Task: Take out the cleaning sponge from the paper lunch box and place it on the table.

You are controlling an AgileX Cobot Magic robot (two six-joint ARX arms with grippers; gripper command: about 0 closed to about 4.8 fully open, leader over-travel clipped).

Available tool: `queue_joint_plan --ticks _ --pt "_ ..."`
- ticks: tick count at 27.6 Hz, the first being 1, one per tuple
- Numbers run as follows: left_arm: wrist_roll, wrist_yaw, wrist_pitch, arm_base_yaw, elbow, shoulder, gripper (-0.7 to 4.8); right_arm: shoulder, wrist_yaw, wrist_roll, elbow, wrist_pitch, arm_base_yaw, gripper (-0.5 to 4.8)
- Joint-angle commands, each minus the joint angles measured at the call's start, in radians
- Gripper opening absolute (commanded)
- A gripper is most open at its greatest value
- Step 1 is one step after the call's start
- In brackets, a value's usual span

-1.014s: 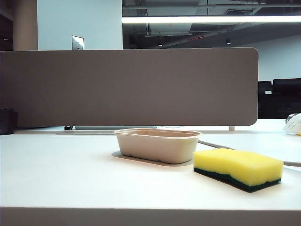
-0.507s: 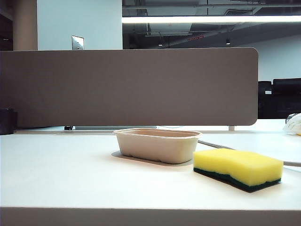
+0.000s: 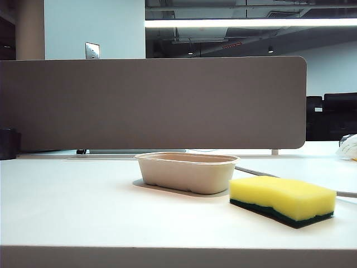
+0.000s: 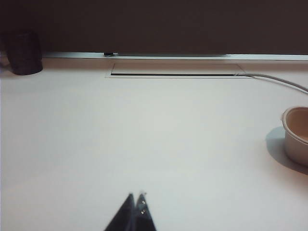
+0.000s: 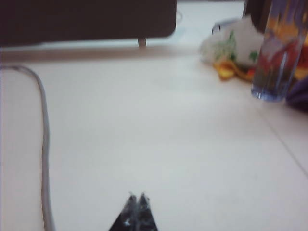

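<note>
On smooth table (image 3: 83, 206): wavy foam sponge (image 3: 283, 199) beside moulded-pulp box (image 3: 187, 172); both claws (image 4: 136, 197) (image 5: 137, 197) closed, empty.

You see little of the robot: only fingertips in the two wrist views. The left gripper (image 4: 135, 196) shows as two dark, near-black tapered fingers (image 4: 126, 216) forming a narrow wedge, with two small pale screws or rivets on one tip. The right gripper (image 5: 137, 196) looks alike: dark pointed fingers (image 5: 127, 216), blurred, their surfaces speckled with pale scuffs or glints.
</note>
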Motion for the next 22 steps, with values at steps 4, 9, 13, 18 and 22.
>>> queue_joint_plan --ticks 4,9,13,18,22 --pt "0.002 0.000 0.014 0.000 0.001 0.002 -0.05 0.000 0.001 -0.010 0.000 0.098 0.000 -0.08" --pt "0.001 0.000 0.013 0.000 0.001 0.002 -0.05 0.000 0.002 -0.015 0.000 0.093 -0.001 -0.08" --pt "0.002 0.000 0.013 0.000 0.001 0.002 -0.05 0.000 0.001 -0.029 0.000 0.077 0.000 -0.08" --pt "0.001 0.000 0.010 0.000 0.001 0.002 -0.05 0.000 0.001 -0.041 0.000 0.068 0.000 -0.08" --pt "0.001 0.000 -0.002 0.000 0.001 0.002 -0.05 0.000 -0.018 -0.041 0.000 0.066 0.000 -0.08"
